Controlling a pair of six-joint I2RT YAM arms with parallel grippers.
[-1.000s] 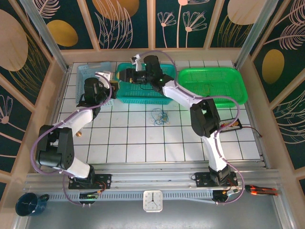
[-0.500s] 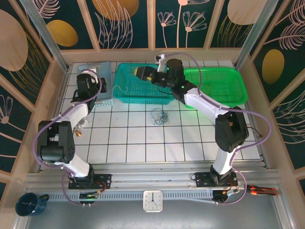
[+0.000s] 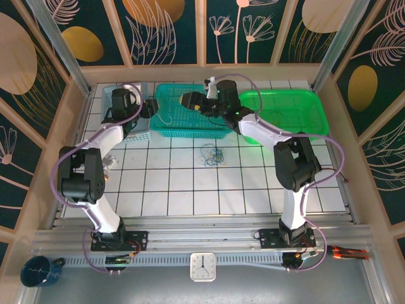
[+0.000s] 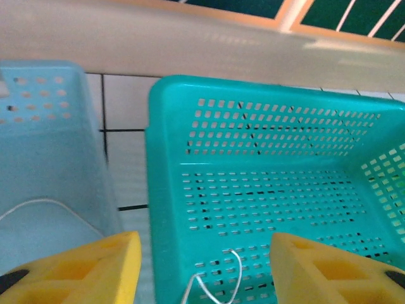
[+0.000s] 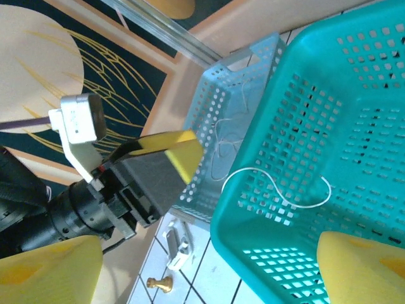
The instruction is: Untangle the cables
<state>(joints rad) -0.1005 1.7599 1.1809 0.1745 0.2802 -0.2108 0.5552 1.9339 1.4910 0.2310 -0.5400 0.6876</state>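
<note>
The left arm (image 3: 104, 138) has swung across to the teal basket (image 3: 190, 132) at the table's (image 3: 183, 187) far edge, the left fingers (image 4: 76, 269) and right fingers (image 5: 364, 269) both spread and empty, while the knotted cables (image 3: 213, 155) lie mid-table, back toward the near edge and closer to the right arm (image 3: 261, 131).

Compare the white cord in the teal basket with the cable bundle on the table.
The white cord is one loose strand in the teal basket; the cable bundle is several tangled strands on the tiles. The cord is white; the bundle partly blue. Both are thin.
</note>
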